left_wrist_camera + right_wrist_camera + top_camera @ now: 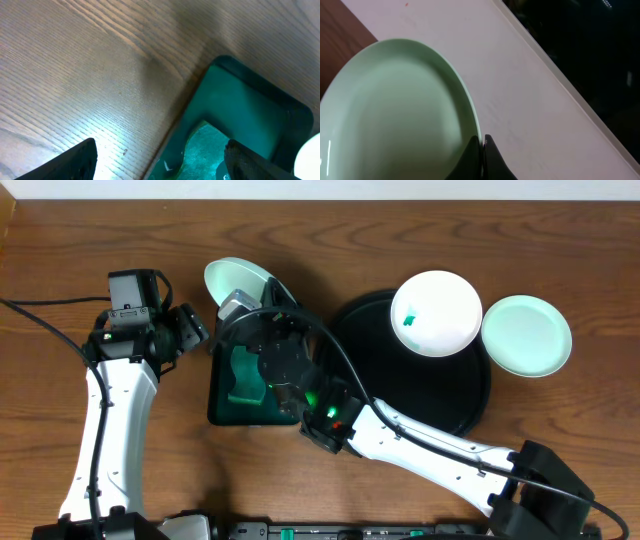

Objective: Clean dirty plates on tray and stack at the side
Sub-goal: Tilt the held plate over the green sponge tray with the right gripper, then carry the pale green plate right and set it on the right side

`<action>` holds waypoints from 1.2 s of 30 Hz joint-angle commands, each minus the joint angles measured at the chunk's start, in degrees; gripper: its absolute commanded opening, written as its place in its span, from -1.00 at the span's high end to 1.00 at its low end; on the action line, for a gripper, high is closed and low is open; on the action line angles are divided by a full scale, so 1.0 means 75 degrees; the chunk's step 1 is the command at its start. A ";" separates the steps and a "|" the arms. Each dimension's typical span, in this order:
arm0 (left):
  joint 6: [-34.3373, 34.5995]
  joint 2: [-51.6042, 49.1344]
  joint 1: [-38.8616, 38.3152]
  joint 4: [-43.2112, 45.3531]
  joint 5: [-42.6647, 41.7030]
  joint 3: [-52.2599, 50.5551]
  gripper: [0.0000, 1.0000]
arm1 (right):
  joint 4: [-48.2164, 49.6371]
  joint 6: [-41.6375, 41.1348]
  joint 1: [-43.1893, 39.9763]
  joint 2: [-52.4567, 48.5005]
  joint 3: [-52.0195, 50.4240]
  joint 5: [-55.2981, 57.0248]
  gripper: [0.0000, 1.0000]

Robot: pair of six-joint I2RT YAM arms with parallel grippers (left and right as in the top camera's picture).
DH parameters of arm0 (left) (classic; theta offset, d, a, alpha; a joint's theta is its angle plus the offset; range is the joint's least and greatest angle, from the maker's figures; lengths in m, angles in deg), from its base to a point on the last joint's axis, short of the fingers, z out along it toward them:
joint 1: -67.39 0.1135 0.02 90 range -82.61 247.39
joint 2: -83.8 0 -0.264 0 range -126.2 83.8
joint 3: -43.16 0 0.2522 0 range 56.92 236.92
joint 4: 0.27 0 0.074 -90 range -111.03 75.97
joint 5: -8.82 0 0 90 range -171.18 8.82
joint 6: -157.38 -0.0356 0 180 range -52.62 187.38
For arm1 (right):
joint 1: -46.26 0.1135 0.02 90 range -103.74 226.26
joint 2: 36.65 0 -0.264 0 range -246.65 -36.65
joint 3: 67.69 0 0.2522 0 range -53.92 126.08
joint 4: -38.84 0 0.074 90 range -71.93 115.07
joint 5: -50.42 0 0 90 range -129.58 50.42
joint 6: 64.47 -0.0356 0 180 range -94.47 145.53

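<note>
Overhead view: a brown wooden worktop (300, 220) with long, strong grain fills the frame, and a pale strip runs along its far edge. The largest thing on it is the round black tray (430, 390), low-rimmed and matte, right of centre. Just to its left sits a smaller rectangular green tray (222, 395), dark and glossy, with a wavy-edged green sponge (240, 375) lying inside. The three plates are round, shallow and smooth. The white plate (437, 313), marked with a small green smudge, rests on the far part of the black tray and overhangs its rim. The mint plate (527, 335) lies on the wood just beside it, off the tray to the right. The tilted plate (232, 277), pale green, is raised at the far end of the green tray. The right end effector (483, 145) has its fingers pressed together on that plate's rim, pinching it. The left end effector (160, 150) is spread wide and empty, hovering over the wood at a corner of the green tray
</note>
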 commanded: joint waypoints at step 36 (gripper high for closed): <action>0.0020 -0.0009 0.0017 -0.0009 0.0070 0.0102 -0.63 | -0.4543 -0.8670 -0.2856 0.0839 0.0152 -0.4517 0.98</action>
